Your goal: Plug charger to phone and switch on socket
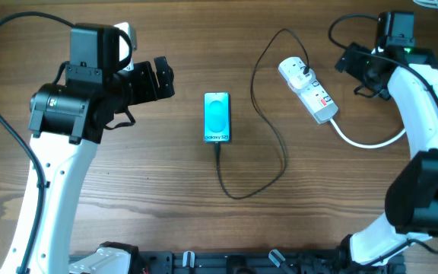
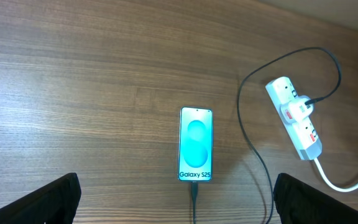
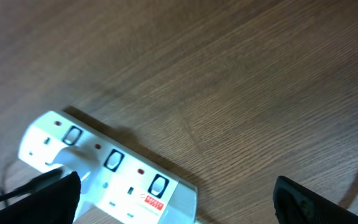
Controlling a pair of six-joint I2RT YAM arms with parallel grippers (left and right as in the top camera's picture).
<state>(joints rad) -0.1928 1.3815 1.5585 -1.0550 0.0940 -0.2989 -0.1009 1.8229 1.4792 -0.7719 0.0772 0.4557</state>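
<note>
Looking from overhead, the thin black charger (image 1: 283, 156) loops across the wood-grain counter (image 1: 128, 175) from the white plastic socket (image 1: 308, 90), far right, to the near edge of the flat, glowing cyan phone (image 1: 217, 117) at centre. The right wrist view best shows the socket's three rocker switches and red marks. The left pincer (image 1: 166, 78) and right pincer (image 1: 347, 65) both gape wide, holding nothing.

The overhead view looks straight down on the whole desk (image 1: 166, 190). The left wrist view looks down from nearer, sharing the phone (image 2: 195, 144) and socket (image 2: 297, 124) with it; the right wrist view sits close over the socket.
</note>
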